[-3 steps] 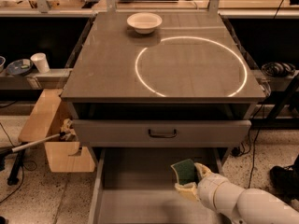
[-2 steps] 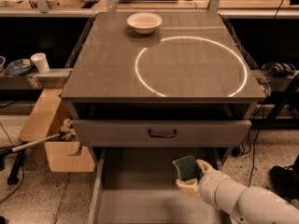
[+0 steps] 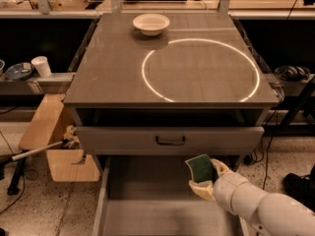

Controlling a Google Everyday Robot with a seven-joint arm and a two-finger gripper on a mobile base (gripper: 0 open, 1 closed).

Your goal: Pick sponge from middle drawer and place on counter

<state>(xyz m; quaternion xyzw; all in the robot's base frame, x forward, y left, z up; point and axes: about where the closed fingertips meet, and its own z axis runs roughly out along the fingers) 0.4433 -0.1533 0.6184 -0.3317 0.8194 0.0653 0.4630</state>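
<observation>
The sponge [image 3: 200, 167], dark green face toward me with a tan edge, is held tilted in my gripper [image 3: 205, 177] above the open middle drawer [image 3: 147, 200], at its right side just below the drawer front with the black handle [image 3: 171, 140]. My white arm [image 3: 261, 208] comes in from the lower right. The counter [image 3: 113, 68] with its bright white ring [image 3: 201, 70] lies above and beyond.
A white bowl [image 3: 151, 23] stands at the counter's far edge. A wooden box [image 3: 59, 146] stands on the floor to the left. A white cup [image 3: 41, 66] and a dish sit on a shelf at left. Cables lie at right.
The gripper has lifted the sponge slightly higher over the drawer, toward the drawer front above.
</observation>
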